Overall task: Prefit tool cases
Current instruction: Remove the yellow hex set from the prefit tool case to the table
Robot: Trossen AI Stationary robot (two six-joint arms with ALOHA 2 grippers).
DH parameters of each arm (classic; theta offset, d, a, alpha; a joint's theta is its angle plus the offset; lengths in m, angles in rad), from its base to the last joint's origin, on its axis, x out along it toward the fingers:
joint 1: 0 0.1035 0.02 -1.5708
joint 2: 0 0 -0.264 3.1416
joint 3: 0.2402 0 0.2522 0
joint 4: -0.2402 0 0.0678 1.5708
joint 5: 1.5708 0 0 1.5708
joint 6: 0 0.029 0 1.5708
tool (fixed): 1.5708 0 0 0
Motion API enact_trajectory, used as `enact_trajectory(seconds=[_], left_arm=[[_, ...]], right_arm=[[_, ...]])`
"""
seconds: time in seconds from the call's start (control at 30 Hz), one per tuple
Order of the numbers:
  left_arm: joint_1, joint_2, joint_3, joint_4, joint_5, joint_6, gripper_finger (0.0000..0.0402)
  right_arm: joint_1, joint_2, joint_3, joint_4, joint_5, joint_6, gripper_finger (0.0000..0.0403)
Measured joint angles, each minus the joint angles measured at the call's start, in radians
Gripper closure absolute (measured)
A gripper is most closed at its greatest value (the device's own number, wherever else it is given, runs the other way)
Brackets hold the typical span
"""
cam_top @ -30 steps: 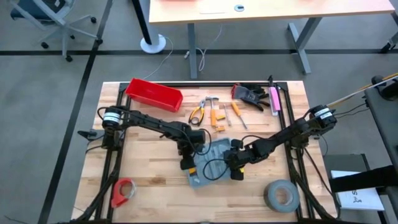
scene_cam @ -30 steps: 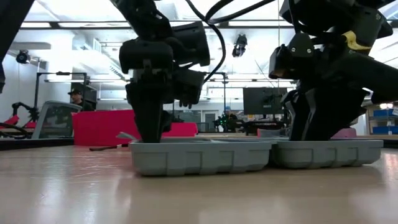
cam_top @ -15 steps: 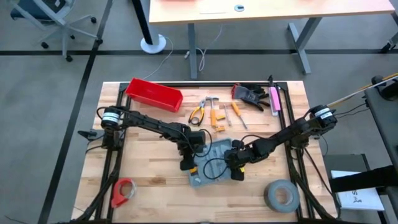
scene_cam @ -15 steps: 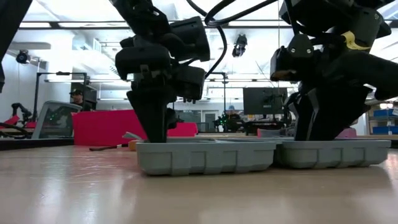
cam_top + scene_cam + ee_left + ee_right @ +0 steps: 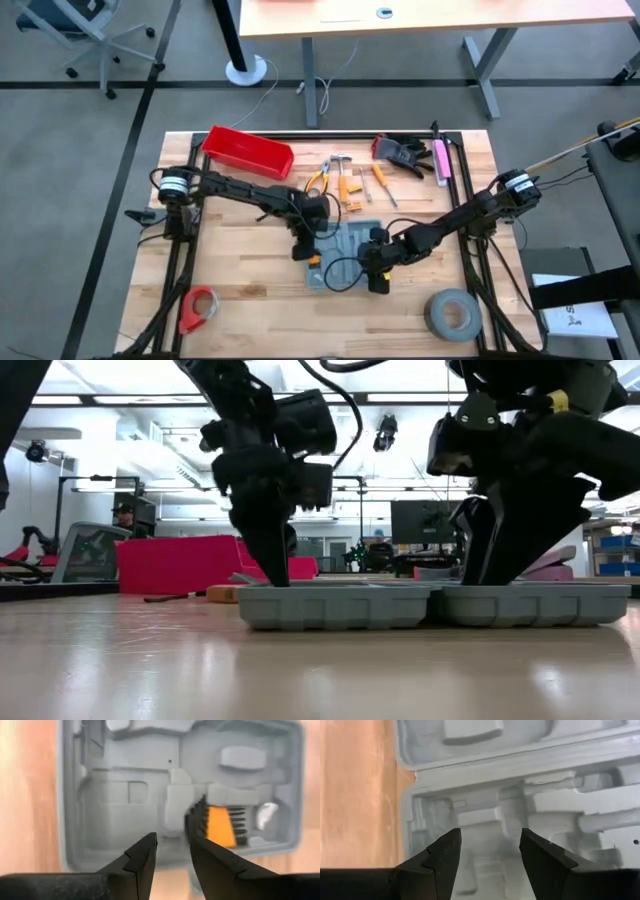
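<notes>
The grey tool case [image 5: 343, 256] lies open and flat on the wooden table, its moulded recesses facing up. An orange and black tool [image 5: 220, 826] sits in a recess of the left half. My left gripper [image 5: 172, 842] points steeply down into that half [image 5: 335, 605]. It is open with a narrow gap, and only the grey recess shows between its fingers, just beside the tool. My right gripper [image 5: 490, 837] stands open over the right half [image 5: 530, 603] with its fingers down inside the rim. My left gripper reaches from above into the left half's recess [image 5: 170, 815] next to the tool's black end [image 5: 196, 817]. In the low view the rim [image 5: 300, 588] hides the fingertips, so I cannot tell whether they touch. My right gripper's fingers dip behind the right half's rim [image 5: 500, 588]. I cannot tell whether they touch either.
At the far side lie a red bin [image 5: 247, 152], pliers [image 5: 317, 182], small orange tools [image 5: 348, 187], a screwdriver [image 5: 384, 185], black gloves [image 5: 403, 152] and a pink item [image 5: 441, 160]. A grey tape roll [image 5: 452, 313] and a red tape roll [image 5: 198, 308] lie near the front.
My left gripper has gone toward the table's far right, risen a little and tipped. Its fingers have come closer together. The open case has slid along the table toward the right with it, staying flat.
</notes>
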Motion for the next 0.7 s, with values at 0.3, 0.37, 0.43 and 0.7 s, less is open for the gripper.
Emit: enact_trajectory(seconds=[0.3,0.37,0.43,0.7], left_arm=[[-0.037,-0.054,0.035,-0.079,0.016,-0.069,0.0271],[-0.066,-0.054,0.037,-0.08,0.016,-0.076,0.0272],[-0.096,-0.045,0.045,-0.082,-0.008,-0.078,0.0272],[-0.201,-0.045,0.06,-0.066,-0.183,-0.113,0.0248]], right_arm=[[-0.02,0.0,0.0,-0.009,0.048,0.009,0.0219],[-0.03,0.0,0.0,-0.014,0.05,0.014,0.0219],[-0.041,0.0,0.0,-0.013,0.051,0.024,0.0219],[-0.079,0.0,-0.001,-0.02,0.051,0.049,0.022]])
